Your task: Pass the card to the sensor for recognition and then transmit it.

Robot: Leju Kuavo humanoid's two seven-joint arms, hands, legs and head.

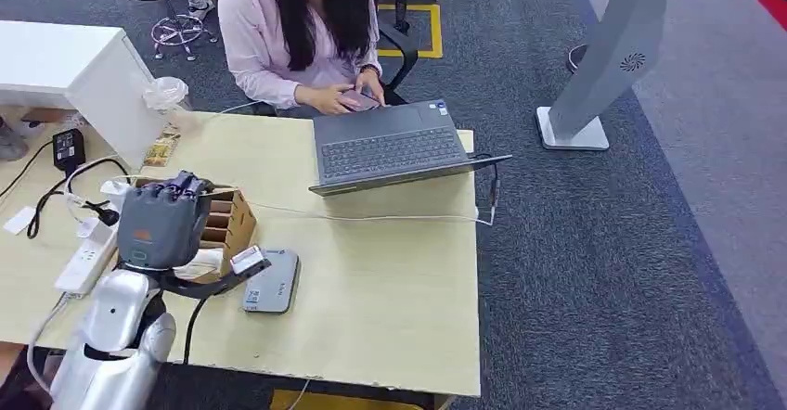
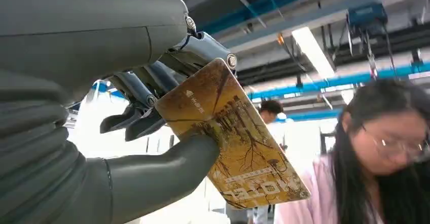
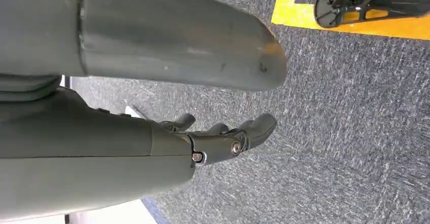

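A golden-brown card [image 2: 238, 148] printed with a tree is pinched between the thumb [image 2: 162, 168] and the dark fingers [image 2: 203, 51] of my left hand [image 1: 162, 220]. That hand hovers over the left part of the wooden table [image 1: 390, 280], above a brown cardboard card box [image 1: 229, 226]. The grey flat sensor [image 1: 271, 282] lies on the table just right of the hand. My right hand [image 3: 223, 138] hangs over dark carpet, its fingers loosely bent and holding nothing.
A person [image 1: 297, 30] sits at the table's far side behind an open laptop [image 1: 390, 146], handling a phone. A white power strip [image 1: 88, 257] and cables lie at the left, and another card [image 1: 161, 147] beside a plastic cup [image 1: 167, 93]. A cable [image 1: 371, 215] crosses the table.
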